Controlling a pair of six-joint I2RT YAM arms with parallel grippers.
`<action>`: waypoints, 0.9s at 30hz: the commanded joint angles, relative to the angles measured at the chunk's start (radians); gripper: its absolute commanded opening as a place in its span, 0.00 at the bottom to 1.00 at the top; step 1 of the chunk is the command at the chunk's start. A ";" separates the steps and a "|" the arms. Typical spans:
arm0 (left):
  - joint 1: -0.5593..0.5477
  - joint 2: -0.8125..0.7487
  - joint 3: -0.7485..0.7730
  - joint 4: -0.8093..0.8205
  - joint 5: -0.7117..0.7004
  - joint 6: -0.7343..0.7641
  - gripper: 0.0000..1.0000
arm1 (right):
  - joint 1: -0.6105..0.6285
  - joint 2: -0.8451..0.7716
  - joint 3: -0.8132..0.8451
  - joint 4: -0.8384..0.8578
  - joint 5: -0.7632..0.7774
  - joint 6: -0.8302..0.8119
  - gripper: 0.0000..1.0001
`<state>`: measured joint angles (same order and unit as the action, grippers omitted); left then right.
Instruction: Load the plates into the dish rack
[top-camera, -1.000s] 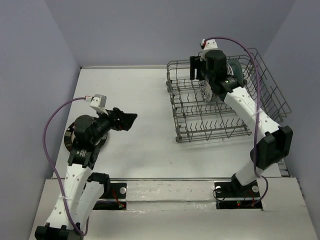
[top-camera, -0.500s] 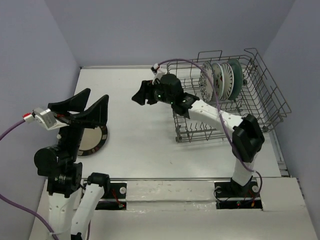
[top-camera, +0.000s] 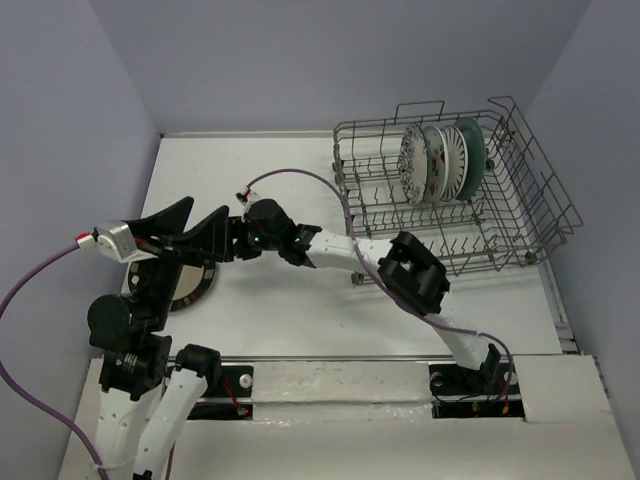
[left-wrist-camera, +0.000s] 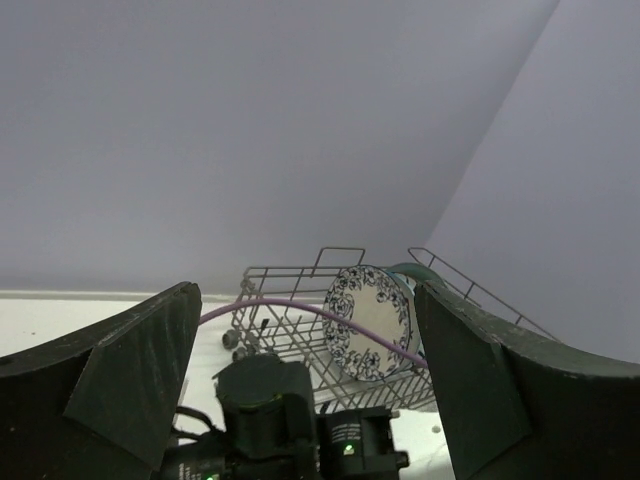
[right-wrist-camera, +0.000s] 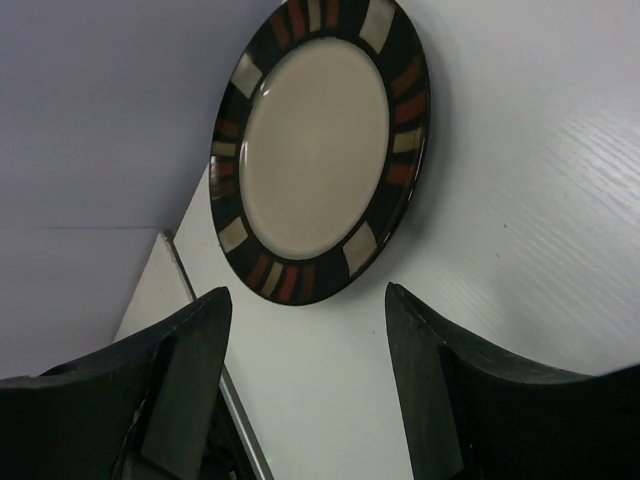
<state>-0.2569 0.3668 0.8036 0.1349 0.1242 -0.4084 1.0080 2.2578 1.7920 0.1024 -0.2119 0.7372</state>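
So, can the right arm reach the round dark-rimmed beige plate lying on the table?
Probably yes: the right gripper is open, facing the dark-rimmed plate, with only bare table between them.

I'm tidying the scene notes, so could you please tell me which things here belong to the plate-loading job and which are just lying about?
Job: wire dish rack; floral plate, fruit-marked plate, striped plate, teal plate, all standing in it; dark-rimmed plate flat on the table.
Lying about: only the arms' purple cables.
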 joint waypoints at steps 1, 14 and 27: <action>-0.047 -0.042 -0.024 0.002 -0.090 0.092 0.99 | 0.012 0.107 0.121 0.062 0.025 0.071 0.68; -0.130 -0.106 -0.145 0.040 -0.138 0.125 0.99 | 0.021 0.416 0.388 0.062 -0.070 0.169 0.64; -0.176 -0.121 -0.145 0.012 -0.163 0.157 0.99 | 0.011 0.386 0.338 0.049 0.048 0.215 0.08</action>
<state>-0.4248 0.2508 0.6613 0.1059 -0.0254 -0.2718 1.0210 2.7575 2.2581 0.1314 -0.2684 0.9730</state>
